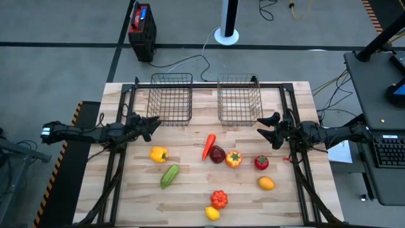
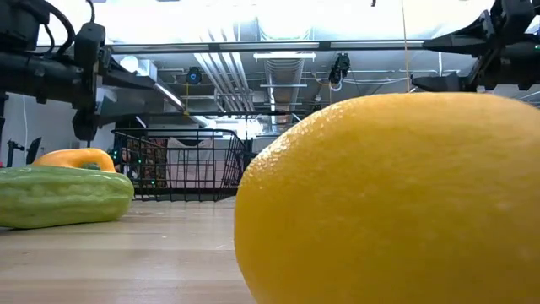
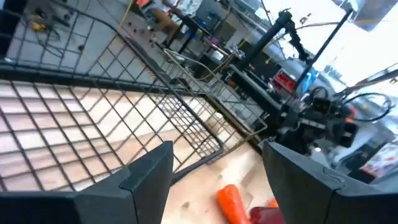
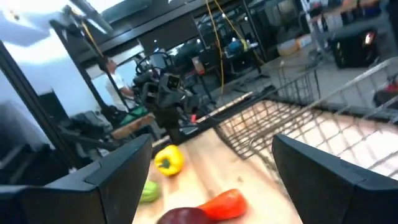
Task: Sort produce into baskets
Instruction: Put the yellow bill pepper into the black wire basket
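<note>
Across the wooden surface all the produce lies loose; none is in either basket yet. Both baskets, left basket and right basket, stand side by side at the far edge, seemingly holding nothing.

Left hand hovers just beside the left basket's near corner, fingers spread, holding nothing. Right hand hovers near the right basket's near corner, likewise released and holding nothing.

Risks, largest item first:
- Baskets: light wire, not visibly fixed. A hand swinging in low could catch the mesh and shove a basket off the far edge.
- Cucumber: long and lying at a slant; a grip near one end would likely let it pivot and drop.
- Carrot touches the apple; closing on either could knock the other away.
- Round pieces, i.e. the tomato, orange and lemon: smooth, apt to squirt out or roll. The lemon sits near the front edge.
</note>
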